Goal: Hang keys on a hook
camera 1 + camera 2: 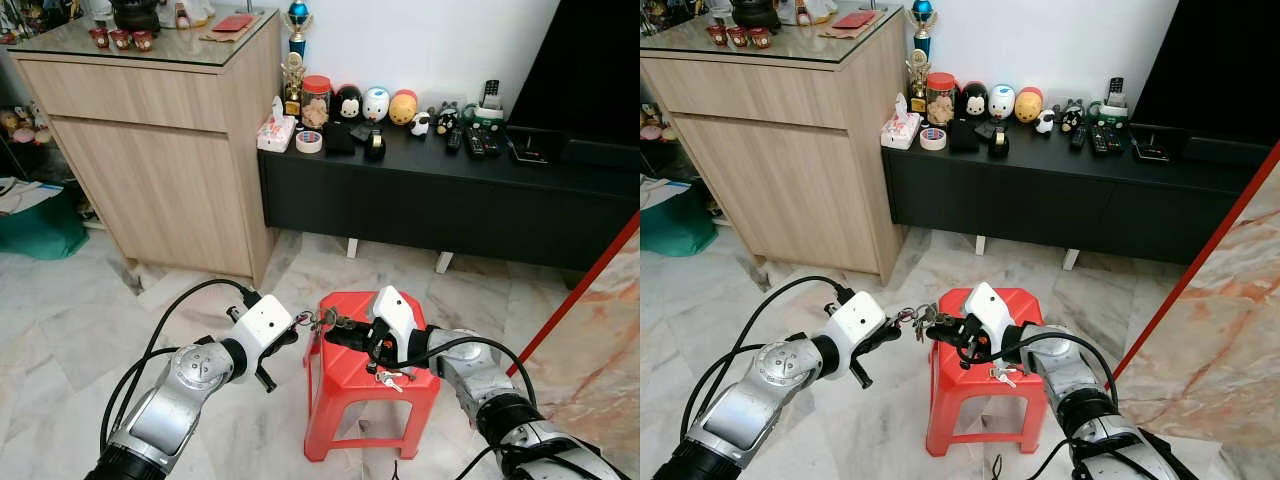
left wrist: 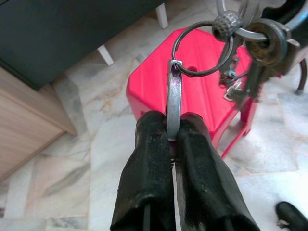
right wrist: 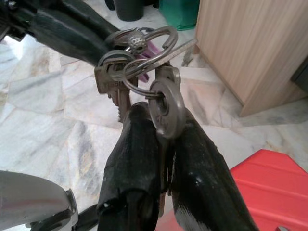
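A bunch of keys [image 1: 322,320] on linked metal rings hangs in the air between my two grippers, above the left edge of a red plastic stool [image 1: 345,372]. My left gripper [image 1: 298,326] is shut on a flat silver tab [image 2: 173,96] that hooks into a dark ring [image 2: 202,48]. From the other side, my right gripper [image 1: 338,334] is shut on the blade of a round-headed key [image 3: 167,108] in the same bunch. A second small set of keys [image 1: 388,377] lies on the stool top under my right wrist.
A low black console [image 1: 420,195] with toys and remotes runs along the far wall. A wooden cabinet [image 1: 150,150] stands at the back left, with a green bin [image 1: 40,225] beside it. A red bar [image 1: 580,290] slants at the right. Marble floor surrounds the stool.
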You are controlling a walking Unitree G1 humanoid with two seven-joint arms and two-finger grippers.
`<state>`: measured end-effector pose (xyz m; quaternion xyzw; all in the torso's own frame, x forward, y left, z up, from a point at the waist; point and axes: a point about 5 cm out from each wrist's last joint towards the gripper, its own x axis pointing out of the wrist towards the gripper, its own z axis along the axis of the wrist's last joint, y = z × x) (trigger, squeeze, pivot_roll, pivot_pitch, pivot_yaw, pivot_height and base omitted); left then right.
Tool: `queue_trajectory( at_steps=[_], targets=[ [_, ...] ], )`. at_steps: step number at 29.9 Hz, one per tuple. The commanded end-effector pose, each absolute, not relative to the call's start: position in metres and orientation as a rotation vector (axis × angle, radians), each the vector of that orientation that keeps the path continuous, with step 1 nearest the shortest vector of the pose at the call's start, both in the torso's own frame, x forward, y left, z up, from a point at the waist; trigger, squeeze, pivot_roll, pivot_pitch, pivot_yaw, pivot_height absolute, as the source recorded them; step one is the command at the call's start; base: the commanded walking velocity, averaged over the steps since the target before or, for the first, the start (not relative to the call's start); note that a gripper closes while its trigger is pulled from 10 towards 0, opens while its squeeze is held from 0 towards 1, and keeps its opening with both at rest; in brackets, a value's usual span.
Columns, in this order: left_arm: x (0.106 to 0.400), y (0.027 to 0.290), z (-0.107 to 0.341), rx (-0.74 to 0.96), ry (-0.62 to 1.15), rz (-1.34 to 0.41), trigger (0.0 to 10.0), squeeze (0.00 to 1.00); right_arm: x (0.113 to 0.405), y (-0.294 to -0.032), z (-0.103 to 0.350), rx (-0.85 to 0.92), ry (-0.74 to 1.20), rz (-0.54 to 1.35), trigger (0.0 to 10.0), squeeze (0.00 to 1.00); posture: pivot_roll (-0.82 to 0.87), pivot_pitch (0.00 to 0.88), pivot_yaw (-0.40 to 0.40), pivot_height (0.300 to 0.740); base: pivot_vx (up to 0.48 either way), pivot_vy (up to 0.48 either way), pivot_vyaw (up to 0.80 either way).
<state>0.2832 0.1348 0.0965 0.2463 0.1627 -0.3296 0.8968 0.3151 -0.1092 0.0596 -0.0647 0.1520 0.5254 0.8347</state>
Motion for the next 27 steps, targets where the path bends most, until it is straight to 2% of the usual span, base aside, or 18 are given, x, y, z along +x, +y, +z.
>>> queue_trajectory(
  at_steps=[1, 12, 20, 27],
  targets=[
    [0.289, 0.163, 0.087, 0.586, 0.417, -0.534, 10.0, 0.00, 0.318, -0.119, 0.064, -0.154, 0.314, 1.097, 0.0, 0.00, 0.12, 0.000, -0.061, 0.740, 0.000, 0.000, 0.00],
    [0.291, 0.178, 0.079, 0.623, 0.453, -0.433, 10.0, 0.00, 0.316, -0.124, 0.059, -0.208, 0.355, 1.098, 0.0, 0.00, 0.12, 0.000, -0.063, 0.740, 0.000, 0.000, 0.00],
    [0.292, 0.186, 0.078, 0.635, 0.455, -0.369, 10.0, 0.00, 0.322, -0.140, 0.049, -0.365, 0.443, 0.919, 0.0, 0.00, 0.12, 0.000, -0.062, 0.740, 0.000, 0.000, 0.00],
    [0.289, 0.185, 0.074, 0.633, 0.480, -0.399, 10.0, 0.00, 0.326, -0.141, 0.053, -0.349, 0.421, 0.878, 0.0, 0.00, 0.12, 0.000, -0.061, 0.740, 0.000, 0.000, 0.00]
  ],
)
